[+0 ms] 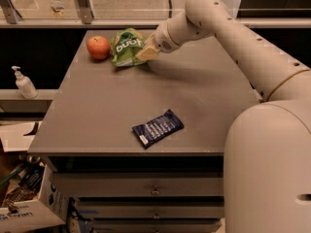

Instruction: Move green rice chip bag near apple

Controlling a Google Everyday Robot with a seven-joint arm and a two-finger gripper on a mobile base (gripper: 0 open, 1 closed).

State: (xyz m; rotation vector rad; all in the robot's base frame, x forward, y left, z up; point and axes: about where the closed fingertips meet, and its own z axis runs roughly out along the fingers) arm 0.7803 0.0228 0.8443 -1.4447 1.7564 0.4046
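The green rice chip bag (126, 46) lies at the far left of the grey table (146, 110), tilted up at its right side. The red-orange apple (98, 47) sits just left of it, a small gap between them. My gripper (146, 52) reaches from the right and is at the bag's right edge, with its pale fingers opening at that edge.
A flat dark blue snack wrapper (157, 128) lies near the table's front edge. A white pump bottle (23, 83) stands on a low shelf to the left. Drawers sit under the table. Boxes and clutter are on the floor at lower left.
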